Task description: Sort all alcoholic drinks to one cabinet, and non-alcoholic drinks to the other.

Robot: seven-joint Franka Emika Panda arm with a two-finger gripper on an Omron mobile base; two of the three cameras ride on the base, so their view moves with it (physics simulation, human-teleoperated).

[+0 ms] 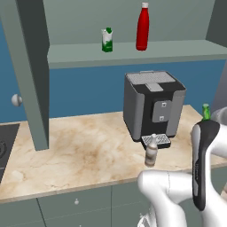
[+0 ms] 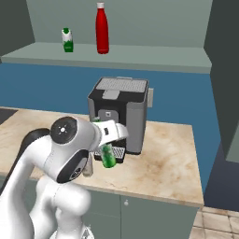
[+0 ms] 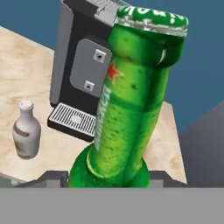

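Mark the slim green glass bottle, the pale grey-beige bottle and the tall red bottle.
slim green glass bottle (image 3: pixel 131 100), hand view, neck.
pale grey-beige bottle (image 1: pixel 151 154), left base view, body.
tall red bottle (image 2: pixel 102 32), right base view, body.

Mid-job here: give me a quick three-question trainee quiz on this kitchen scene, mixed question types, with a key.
1. True or false: the red bottle and the carton stand on the open cabinet's shelf.
2. What is the pincer shut on? A) green bottle B) pale bottle C) carton
3. Fill in: the pale bottle stands on the counter in front of the ___.

Key: 1 true; 2 A; 3 coffee machine.
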